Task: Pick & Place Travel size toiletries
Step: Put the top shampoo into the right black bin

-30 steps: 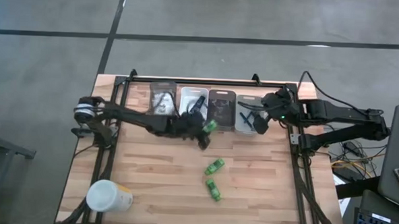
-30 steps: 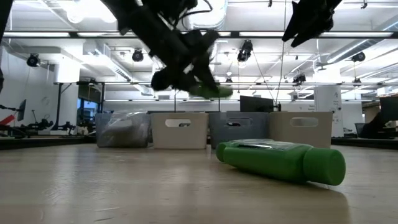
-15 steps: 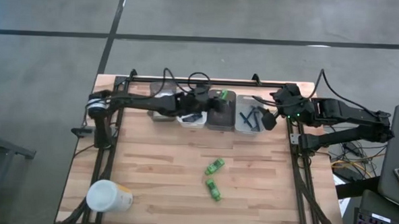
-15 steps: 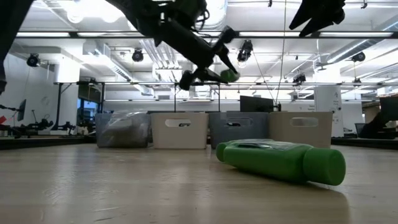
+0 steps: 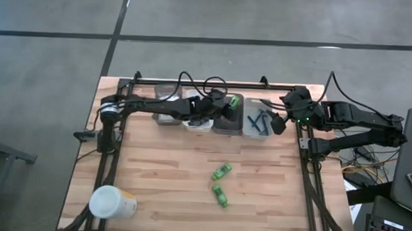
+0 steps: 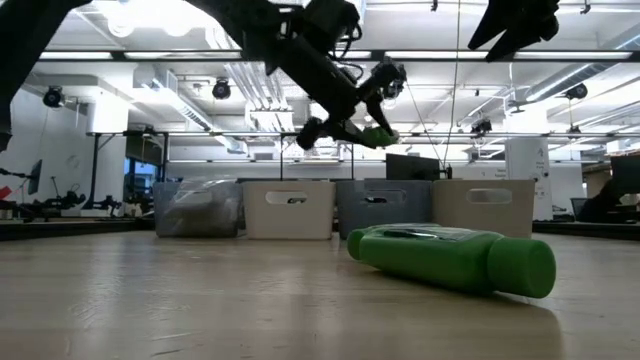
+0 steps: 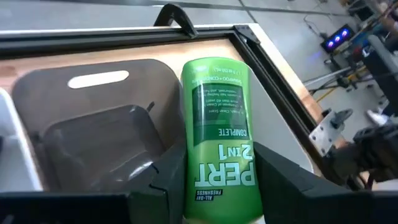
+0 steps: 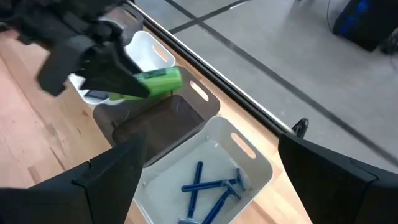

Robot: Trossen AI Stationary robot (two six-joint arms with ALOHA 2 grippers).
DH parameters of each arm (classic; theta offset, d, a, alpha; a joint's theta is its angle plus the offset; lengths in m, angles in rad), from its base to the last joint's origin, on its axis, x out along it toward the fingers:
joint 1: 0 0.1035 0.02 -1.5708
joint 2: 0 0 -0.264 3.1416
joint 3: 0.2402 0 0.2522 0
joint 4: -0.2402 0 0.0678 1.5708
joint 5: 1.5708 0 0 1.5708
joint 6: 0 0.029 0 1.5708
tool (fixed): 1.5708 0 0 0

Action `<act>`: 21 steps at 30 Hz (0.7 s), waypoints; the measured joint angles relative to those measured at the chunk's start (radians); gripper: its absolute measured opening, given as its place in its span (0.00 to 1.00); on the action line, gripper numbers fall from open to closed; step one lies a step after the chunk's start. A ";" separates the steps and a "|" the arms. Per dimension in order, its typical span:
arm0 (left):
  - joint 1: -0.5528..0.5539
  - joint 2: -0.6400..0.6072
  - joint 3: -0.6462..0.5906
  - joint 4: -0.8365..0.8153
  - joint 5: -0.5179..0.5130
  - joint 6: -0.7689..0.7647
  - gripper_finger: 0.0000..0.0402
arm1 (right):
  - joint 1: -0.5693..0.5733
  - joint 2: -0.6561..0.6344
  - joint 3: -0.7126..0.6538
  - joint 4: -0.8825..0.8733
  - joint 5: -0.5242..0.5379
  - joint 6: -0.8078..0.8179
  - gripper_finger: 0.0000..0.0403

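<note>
High view, table of pale wooden planks (image 5: 161, 176):

- Left gripper (image 5: 224, 106): reached over the row of four small rectangular bins at the table's far edge, above the dark grey bin (image 5: 228, 115), third from the left. Fingers clamped on a small green plastic shampoo bottle (image 5: 231, 100).
- Held bottle, left wrist view (image 7: 219, 149): lying lengthwise between the two dark fingers (image 7: 163, 177), one pressing each side, white lettering facing the camera, bottom end pointing away, over the dark grey bin (image 7: 93, 143). Low view (image 6: 376, 135): well clear of the bin rims, tilted slightly.
- Right gripper (image 5: 279, 113): raised beside the far right corner, next to the white bin (image 5: 255, 122) holding blue-handled razors (image 5: 256, 120). Fingers spread wide in the right wrist view, nothing between them.
- Two more green bottles lying on the bare planks, mid-table, near each other: one (image 5: 221, 172) angled, the other (image 5: 220, 195) just nearer the front edge. Low view: one lying on its side (image 6: 450, 258) close to the camera.
- White cup with yellow band (image 5: 110, 202): front left corner, lying on its side.
- Remaining bins: clear one (image 5: 166, 100) at far left, white one (image 5: 197, 122) next to it.
</note>
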 joint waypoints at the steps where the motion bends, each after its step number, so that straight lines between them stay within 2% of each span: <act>1: -0.002 -0.012 -0.001 -0.016 -0.002 0.010 0.37 | 0.000 0.000 -0.002 0.000 0.000 0.018 0.90; 12: -0.042 -0.113 -0.004 -0.269 -0.027 0.118 0.37 | 0.000 0.015 -0.006 0.010 0.001 0.081 0.90; 18: -0.122 -0.171 -0.004 -0.242 0.007 0.469 0.37 | 0.000 0.015 -0.005 0.036 0.000 0.178 0.90; 21: -0.154 -0.197 -0.004 -0.208 0.005 0.574 0.37 | 0.000 0.014 -0.005 0.035 -0.005 0.203 0.90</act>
